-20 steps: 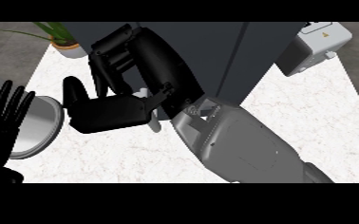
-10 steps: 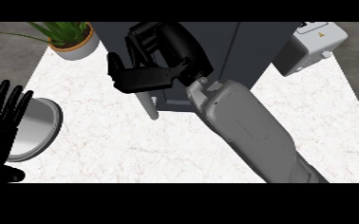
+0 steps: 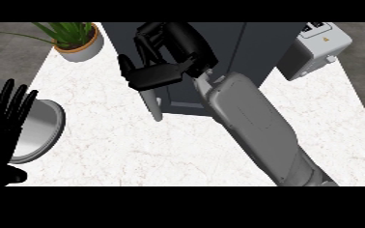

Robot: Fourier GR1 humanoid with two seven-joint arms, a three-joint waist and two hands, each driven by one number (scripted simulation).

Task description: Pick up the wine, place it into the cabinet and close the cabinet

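Observation:
The dark grey cabinet [image 3: 246,53] stands at the back centre of the counter. A pale, narrow door handle [image 3: 154,105] sticks out from its front left. My right hand [image 3: 165,63] rests against that door from the left, its fingers slightly bent on the panel and its thumb pointing left, holding nothing. Its grey forearm [image 3: 249,121] comes in from the lower right. No wine bottle shows anywhere. At the far left edge my left hand [image 3: 16,111] rests open, fingers up.
A round metal plate [image 3: 41,131] lies on the white marble counter [image 3: 143,154] beside my left hand. A potted green plant [image 3: 77,41] stands at the back left. A white appliance [image 3: 319,48] sits right of the cabinet.
My right hand has moved up and to the right, along the cabinet door. The door handle has swung in towards the cabinet. The left hand stays put.

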